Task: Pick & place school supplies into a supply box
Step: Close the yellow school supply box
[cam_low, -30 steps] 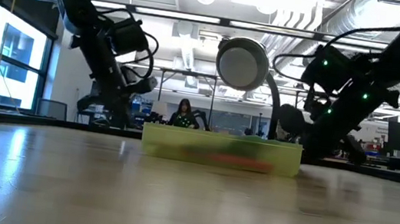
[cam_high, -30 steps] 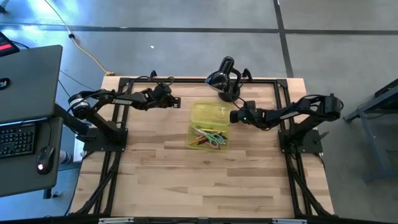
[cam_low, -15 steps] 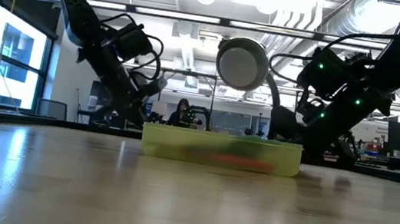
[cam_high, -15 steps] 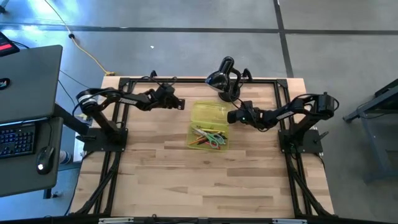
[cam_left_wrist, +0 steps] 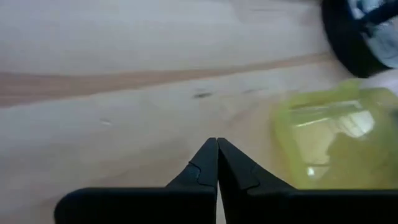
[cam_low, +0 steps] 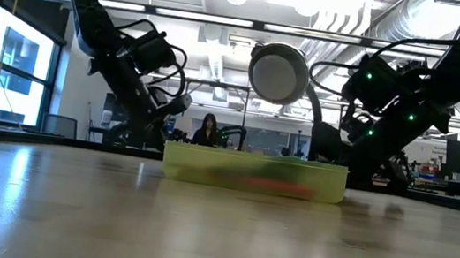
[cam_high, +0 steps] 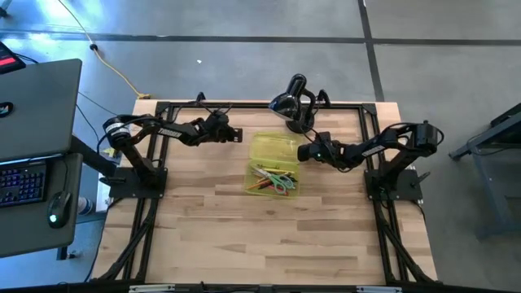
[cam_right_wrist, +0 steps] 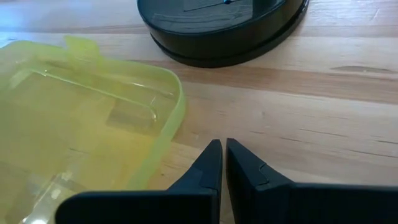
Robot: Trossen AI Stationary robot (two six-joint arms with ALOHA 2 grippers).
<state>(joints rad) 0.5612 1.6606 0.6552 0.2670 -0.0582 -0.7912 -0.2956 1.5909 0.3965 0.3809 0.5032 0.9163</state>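
The supply box lies open on the table's middle, a translucent yellow-green case. Its tray holds the school supplies: coloured pencils, pens and green-handled scissors. Its empty lid lies flat on the far side. In the low view the box shows as a low yellow-green bar. My left gripper hovers shut to the left of the lid, empty. My right gripper hovers shut just right of the lid, empty as well.
A black domed device stands on its round base at the table's far edge, just behind the lid and close to my right gripper. Bare wood stretches toward the near edge. A person sits in the room beyond.
My left gripper has gone a little toward the supply box and sunk slightly, pointing less steeply downward. The box and the supplies have stayed where they were.
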